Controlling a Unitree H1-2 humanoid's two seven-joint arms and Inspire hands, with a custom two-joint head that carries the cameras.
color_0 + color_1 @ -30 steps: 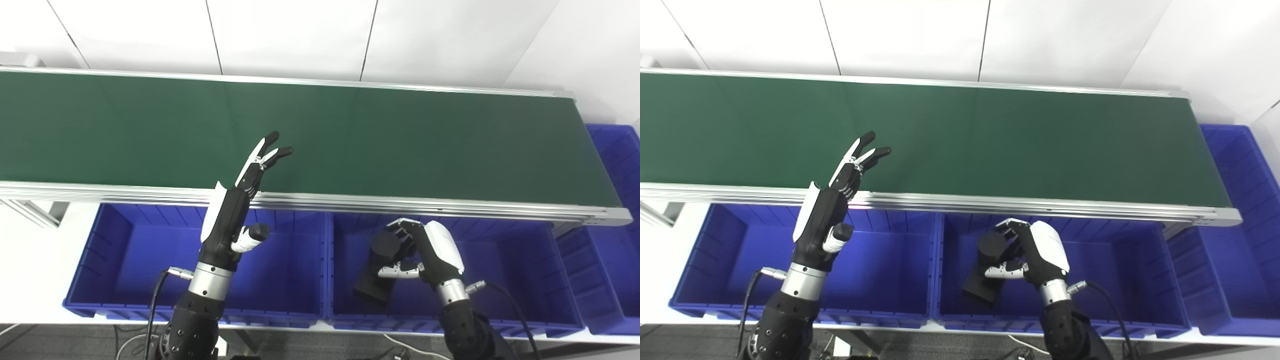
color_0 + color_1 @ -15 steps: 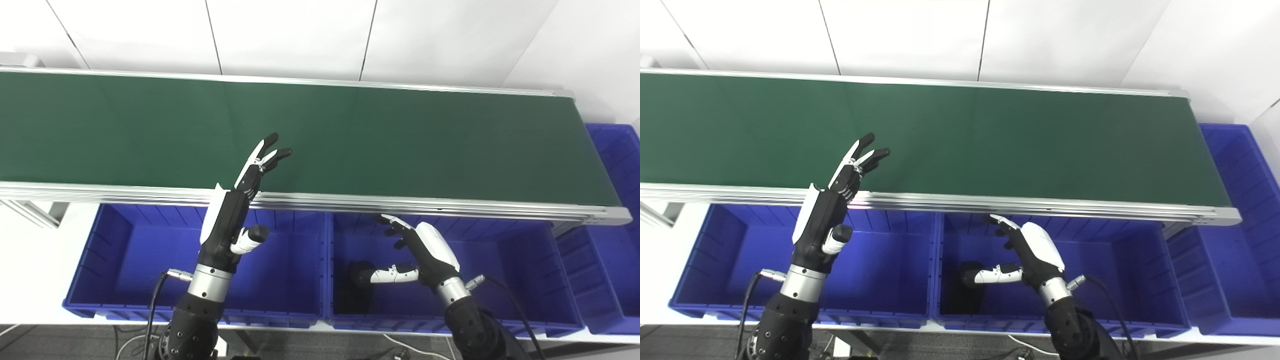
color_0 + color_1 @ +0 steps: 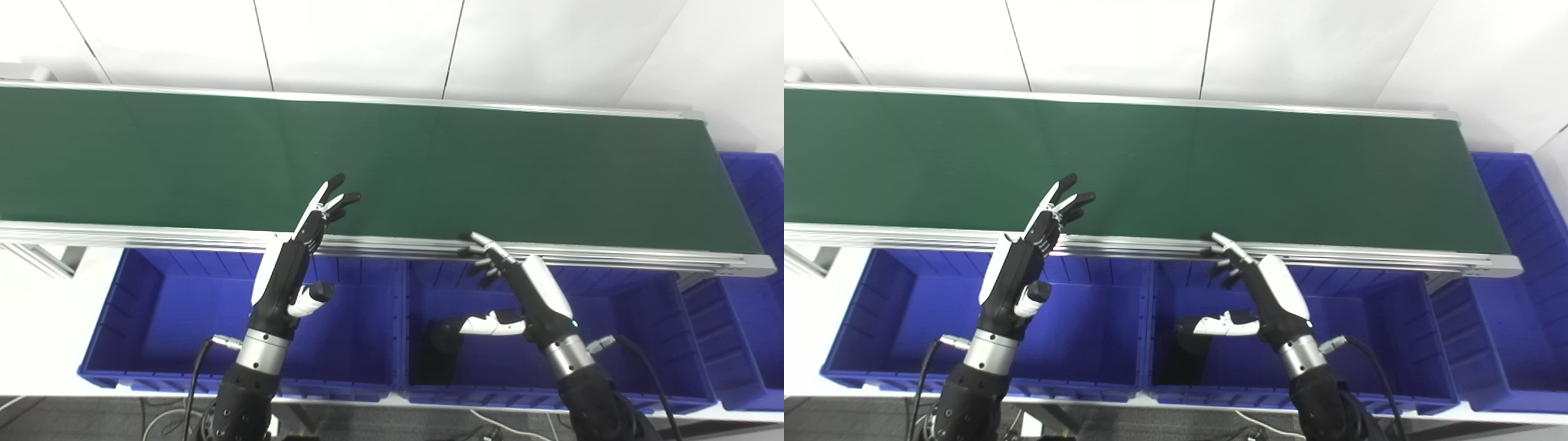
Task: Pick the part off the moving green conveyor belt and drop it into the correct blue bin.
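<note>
A black part [image 3: 436, 361] lies at the left end of the middle blue bin [image 3: 637, 331], partly hidden by the thumb of my right hand [image 3: 520, 294]. That hand is open above the bin, fingers spread and reaching up to the conveyor's near rail. My left hand [image 3: 294, 269] is open too, fingers stretched over the near edge of the green belt [image 3: 429, 165], above the left blue bin [image 3: 159, 318]. Nothing lies on the belt.
An aluminium rail [image 3: 612, 254] runs along the belt's near edge, above the bins. A third blue bin [image 3: 750, 245] stands at the belt's right end. White wall panels rise behind the belt.
My right hand let go of the black part, which dropped into the middle bin, then rose with fingers spread toward the rail. My left hand barely moved.
</note>
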